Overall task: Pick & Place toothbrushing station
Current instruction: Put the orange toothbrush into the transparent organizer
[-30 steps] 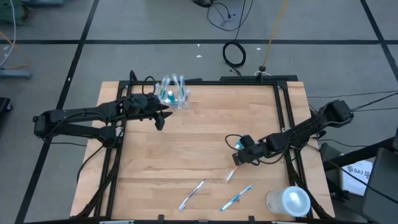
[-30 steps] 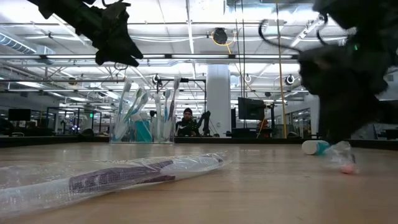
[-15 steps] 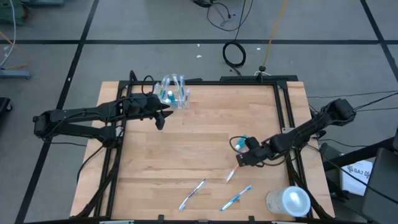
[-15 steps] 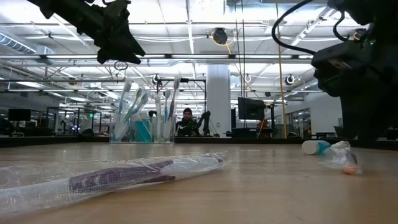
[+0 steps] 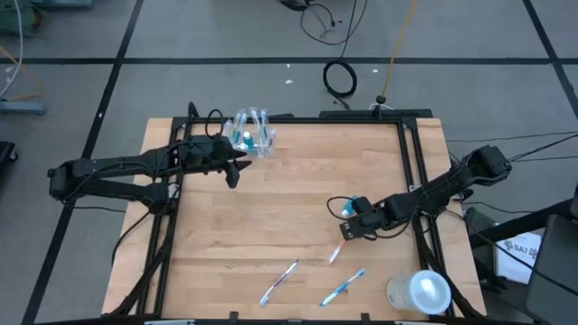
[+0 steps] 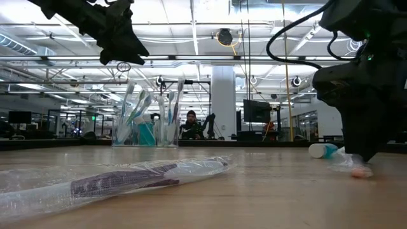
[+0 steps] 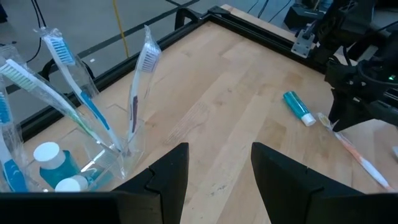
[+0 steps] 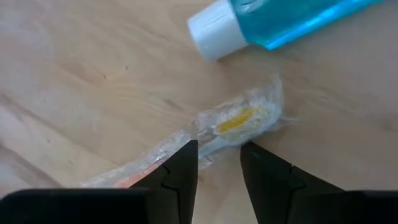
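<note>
The clear cup [image 5: 253,134] stands at the table's far left, holding several toothbrushes and white-capped teal tubes [image 7: 50,155]. My left gripper [image 5: 233,169] hangs open and empty just near-side of the cup. A teal tube [image 8: 280,22] lies on the table at mid right. Beside it lies a wrapped toothbrush [image 8: 239,118] with an orange-yellow head. My right gripper [image 8: 219,163] is open and low over that toothbrush, one finger on each side of its neck. My right gripper comes from above, pointing down, with its open fingers [image 8: 183,158] either side of the wrapped toothbrush's neck [image 8: 208,144], just behind the head. The toothbrush lies flat on the table. Whether the fingers touch the wrapper, I cannot tell.
Two more wrapped toothbrushes [image 5: 280,283] [image 5: 343,286] lie near the front edge; one shows close in the low view [image 6: 127,178]. A large whitish translucent cylinder [image 5: 420,293] stands at the front right corner. Bare wood lies in the table's middle [image 5: 271,217].
My right gripper has shifted a little toward the table's right edge and back. It has then come down from above the table until its fingers stand at the wrapped toothbrush beside the tube. The toothbrush and tube have stayed where they were.
</note>
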`<state>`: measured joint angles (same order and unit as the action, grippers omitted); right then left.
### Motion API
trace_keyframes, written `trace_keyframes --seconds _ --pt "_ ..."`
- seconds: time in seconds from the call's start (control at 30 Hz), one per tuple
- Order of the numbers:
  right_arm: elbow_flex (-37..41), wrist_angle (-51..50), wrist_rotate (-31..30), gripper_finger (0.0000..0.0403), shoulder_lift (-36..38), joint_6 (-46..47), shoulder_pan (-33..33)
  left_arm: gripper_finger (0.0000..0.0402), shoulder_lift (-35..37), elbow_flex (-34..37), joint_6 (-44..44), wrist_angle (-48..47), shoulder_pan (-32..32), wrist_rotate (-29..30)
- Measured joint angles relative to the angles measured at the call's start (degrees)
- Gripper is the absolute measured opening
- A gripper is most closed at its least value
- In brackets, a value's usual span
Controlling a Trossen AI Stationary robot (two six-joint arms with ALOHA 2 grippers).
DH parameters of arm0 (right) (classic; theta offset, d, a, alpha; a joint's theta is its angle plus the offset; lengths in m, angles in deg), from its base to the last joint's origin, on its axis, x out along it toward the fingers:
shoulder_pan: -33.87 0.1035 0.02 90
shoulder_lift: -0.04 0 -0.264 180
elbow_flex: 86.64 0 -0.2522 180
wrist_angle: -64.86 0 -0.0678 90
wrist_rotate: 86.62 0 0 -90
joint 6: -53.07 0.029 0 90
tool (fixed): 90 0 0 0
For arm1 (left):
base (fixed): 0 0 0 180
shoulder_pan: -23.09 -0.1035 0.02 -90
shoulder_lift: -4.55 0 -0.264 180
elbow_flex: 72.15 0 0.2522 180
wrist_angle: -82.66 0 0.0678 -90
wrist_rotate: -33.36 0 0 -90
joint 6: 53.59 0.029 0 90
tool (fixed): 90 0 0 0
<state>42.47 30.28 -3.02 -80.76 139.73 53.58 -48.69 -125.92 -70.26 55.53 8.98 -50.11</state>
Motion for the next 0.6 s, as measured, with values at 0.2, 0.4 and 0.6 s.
trace_keyframes --seconds 0.2,0.4,0.6 --pt "0.1 1.4 -0.8 0.0095 -0.2 -5.2 -0.3 0.0182 0.0 0.0 1.0 0.0 0.0 0.0" --pt "0.2 7.1 -3.1 0.0033 -0.4 -13.9 -0.5 0.0182 0.0 0.0 1.4 0.3 0.0 0.0" --pt "0.2 14.1 -3.1 0.0007 -0.3 -19.4 -1.3 0.0182 0.0 0.0 1.5 0.4 0.0 0.0"
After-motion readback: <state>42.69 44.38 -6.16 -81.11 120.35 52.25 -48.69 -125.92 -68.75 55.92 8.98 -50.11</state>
